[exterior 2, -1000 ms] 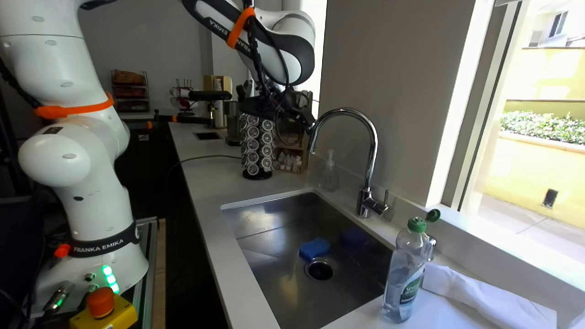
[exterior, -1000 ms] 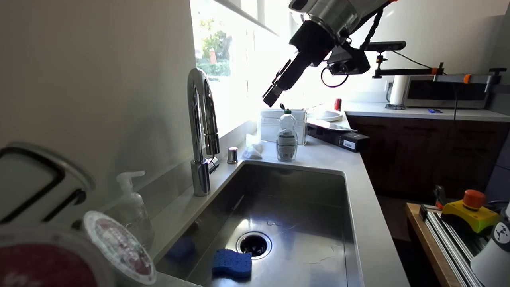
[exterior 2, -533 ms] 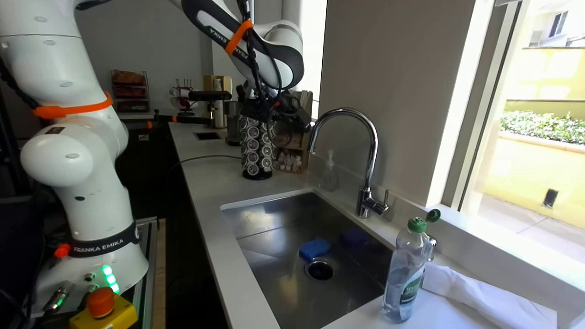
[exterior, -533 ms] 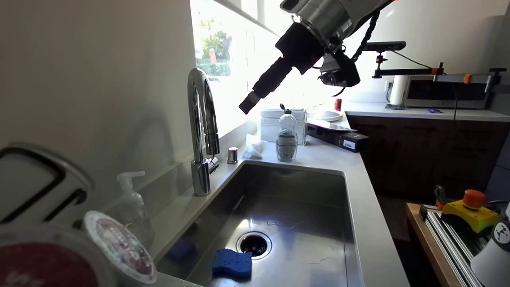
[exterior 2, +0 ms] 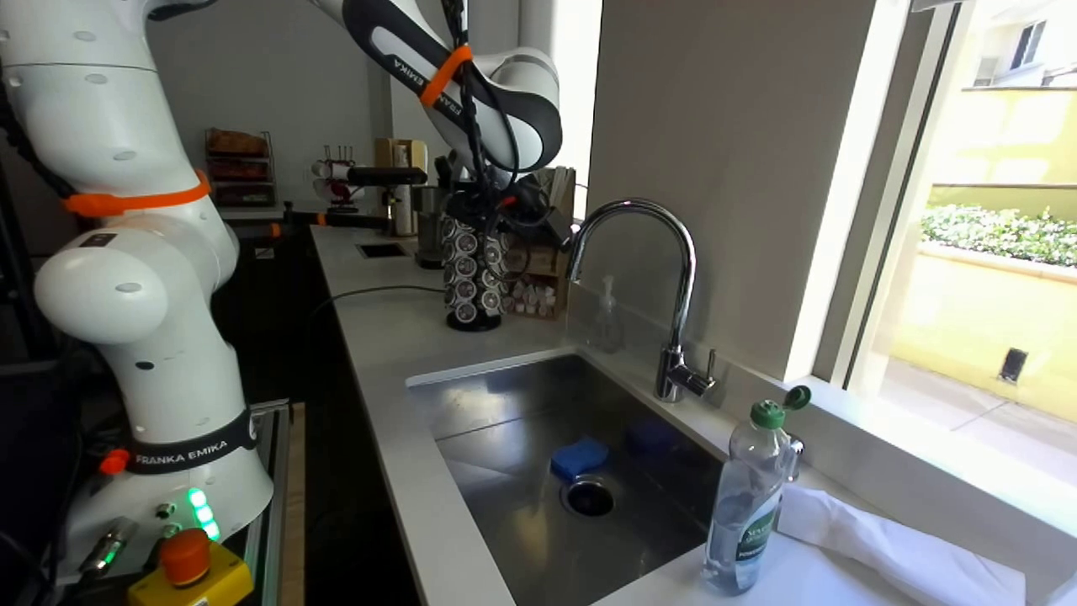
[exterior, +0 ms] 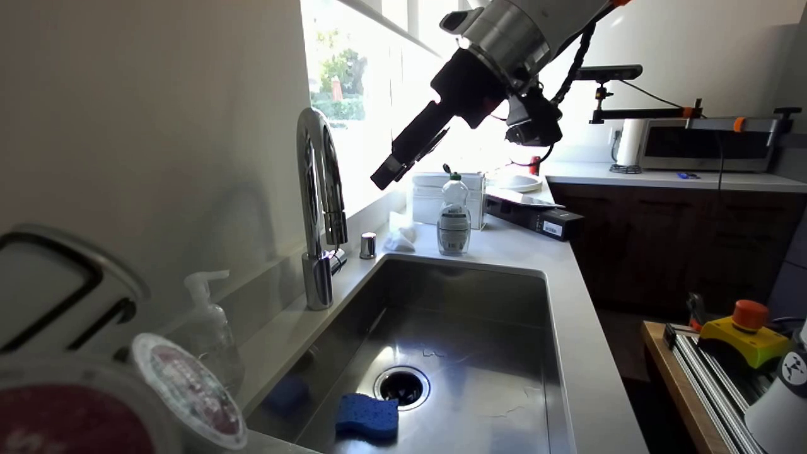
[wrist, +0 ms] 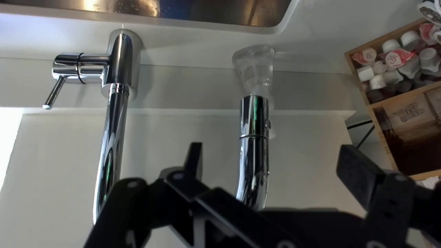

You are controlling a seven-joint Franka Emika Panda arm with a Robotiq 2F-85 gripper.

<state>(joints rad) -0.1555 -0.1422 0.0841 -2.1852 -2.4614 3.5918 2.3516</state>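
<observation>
My gripper is open in the wrist view, its two black fingers wide apart. Nothing is held between them. The chrome faucet's spout shows between the fingers; I cannot tell its depth against them. In an exterior view the gripper hangs in the air beside and beyond the top of the faucet. The faucet also stands in an exterior view, with the gripper's end near its spout. A blue sponge lies in the steel sink beside the drain, far below the gripper.
A clear dish soap bottle with an open green cap stands on the counter at the sink's end. A clear pump dispenser stands behind the sink. A pod carousel and wooden pod box stand beyond. A window is alongside.
The gripper has moved towards the faucet and slightly down, and its wrist has turned. The sponge, bottle and faucet have not moved.
</observation>
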